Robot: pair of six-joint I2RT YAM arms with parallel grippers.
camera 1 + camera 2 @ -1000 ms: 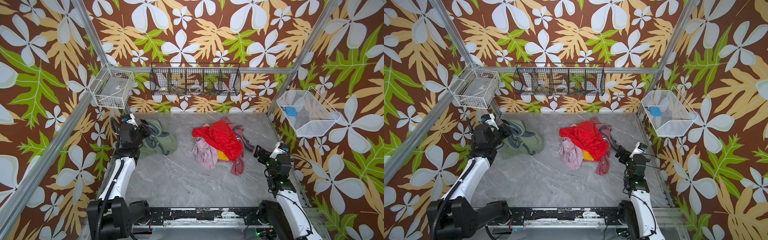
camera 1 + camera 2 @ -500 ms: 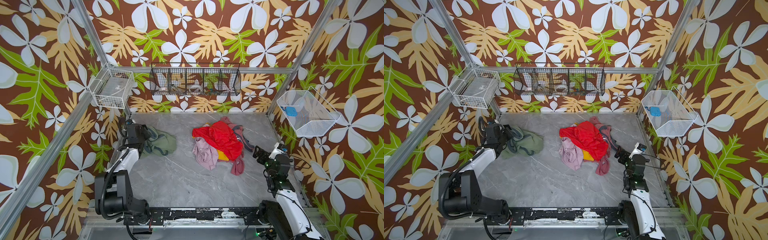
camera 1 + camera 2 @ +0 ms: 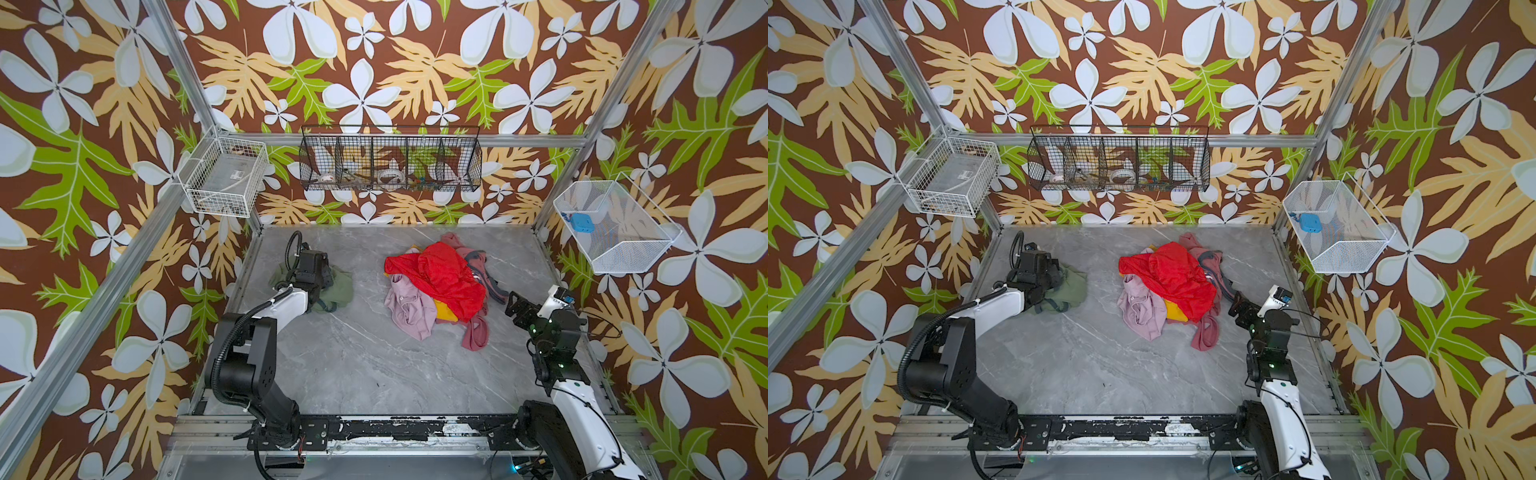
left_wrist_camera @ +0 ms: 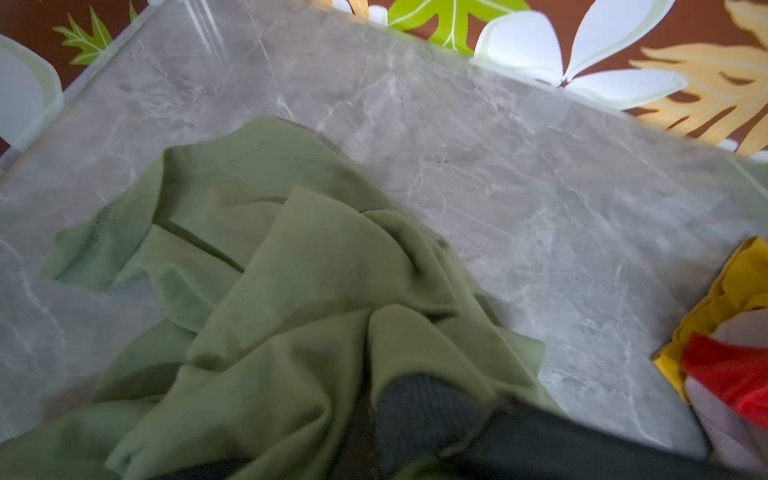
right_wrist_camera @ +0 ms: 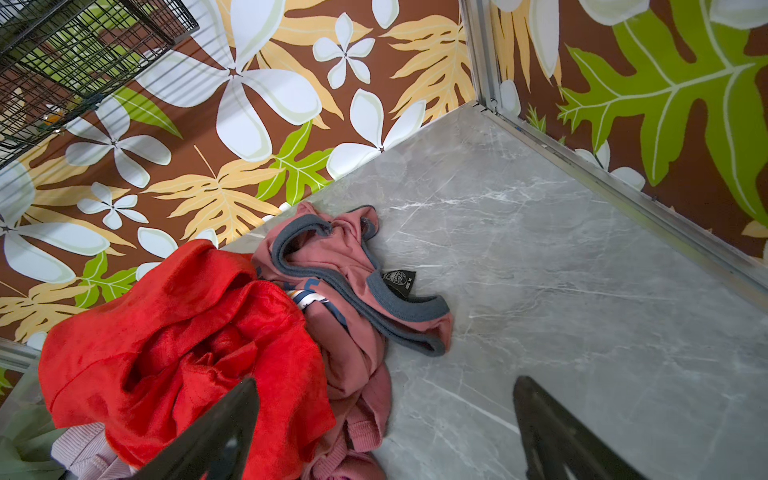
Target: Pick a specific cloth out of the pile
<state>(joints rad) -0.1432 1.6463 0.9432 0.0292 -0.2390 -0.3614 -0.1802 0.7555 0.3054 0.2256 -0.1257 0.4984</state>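
Floral-papered walls (image 3: 374, 62) enclose a seemingly marble grey floor (image 3: 374, 365).

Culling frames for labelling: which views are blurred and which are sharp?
Left wrist view: motion-smeared, the soft sage-green garment and grey marble tabletop look hazy. Right wrist view: crisp, sheen on the shiny red cloth. Both top views: sharp, evenly lit, faint shadows.

Both top views look steeply down from high above on the whole tabletop (image 3: 374, 365). The wrist views are low and near; both share the pile (image 4: 735, 374), at frame's lower corner.
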